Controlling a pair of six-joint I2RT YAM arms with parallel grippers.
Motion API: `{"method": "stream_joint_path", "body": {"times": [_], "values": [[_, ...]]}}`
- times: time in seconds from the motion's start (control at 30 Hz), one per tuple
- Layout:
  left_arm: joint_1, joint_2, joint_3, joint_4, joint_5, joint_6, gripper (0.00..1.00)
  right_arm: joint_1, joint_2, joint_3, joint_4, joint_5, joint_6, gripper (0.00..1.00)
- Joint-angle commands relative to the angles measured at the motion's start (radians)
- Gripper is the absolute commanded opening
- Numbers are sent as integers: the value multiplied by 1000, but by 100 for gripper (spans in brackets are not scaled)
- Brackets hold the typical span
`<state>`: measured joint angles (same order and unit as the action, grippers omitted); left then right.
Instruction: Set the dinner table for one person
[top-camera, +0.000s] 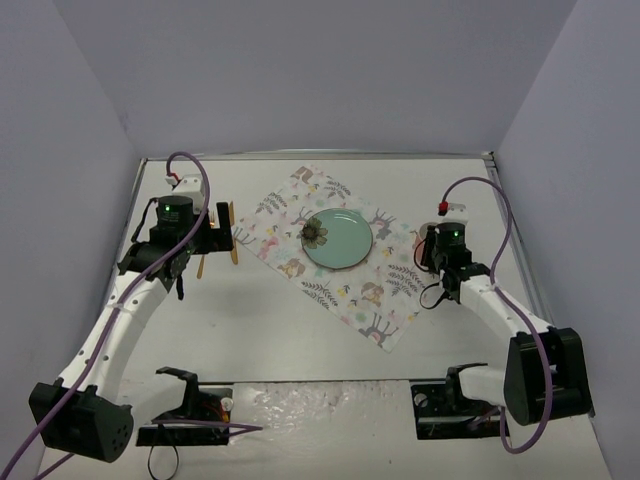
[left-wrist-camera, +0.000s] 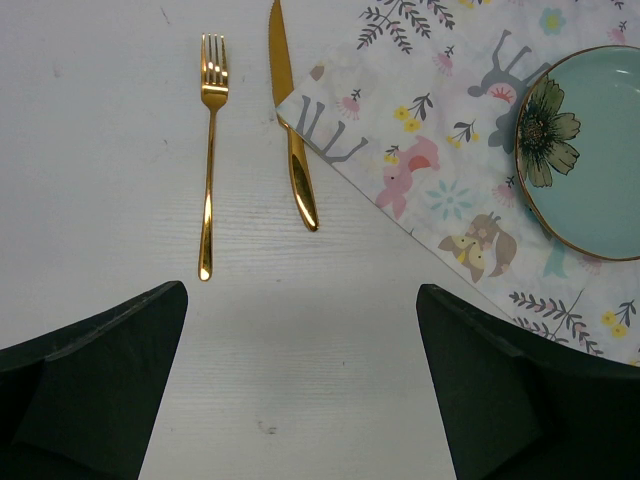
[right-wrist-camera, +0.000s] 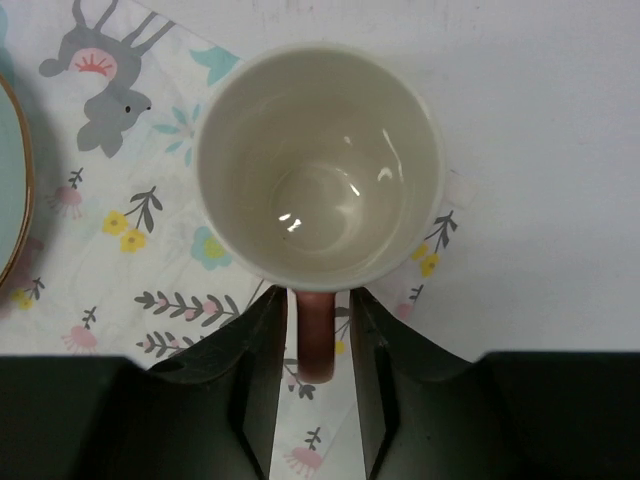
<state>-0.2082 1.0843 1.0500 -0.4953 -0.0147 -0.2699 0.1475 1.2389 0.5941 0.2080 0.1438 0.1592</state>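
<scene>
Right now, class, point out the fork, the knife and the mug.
fork (left-wrist-camera: 209, 160), left wrist view, middle of its handle.
knife (left-wrist-camera: 298, 170), left wrist view, upper part of handle.
mug (right-wrist-camera: 318, 205), right wrist view, inner floor.

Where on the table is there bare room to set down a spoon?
Free: the wide near strip of the dinner table between the placemat and the arm bases, and the far right corner beyond the mug. Crowded: left of the placemat, where fork and knife lie.
</scene>
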Motion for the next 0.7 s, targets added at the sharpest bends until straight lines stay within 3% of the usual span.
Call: {"method": "stream_joint_path", "body": {"times": [0.0,0.2,0.4,0.43,0.53,0.67], "values": [[-8,-30,13,53,2,-1,97,7,-59,28,38,84,31,40],[-8,-26,12,55,-2,-2,97,7,-130,34,-3,118,52,64],[-8,-4,10,55,-5,-10,97,7,-215,130,-105,105,63,75],[-8,0,9,56,-8,-13,97,7,-221,159,-124,89,65,83],[-7,30,10,55,-24,-22,97,7,-239,225,-152,34,56,93],[-5,89,25,37,-62,-63,97,7,-251,289,-177,-45,55,100]]}}
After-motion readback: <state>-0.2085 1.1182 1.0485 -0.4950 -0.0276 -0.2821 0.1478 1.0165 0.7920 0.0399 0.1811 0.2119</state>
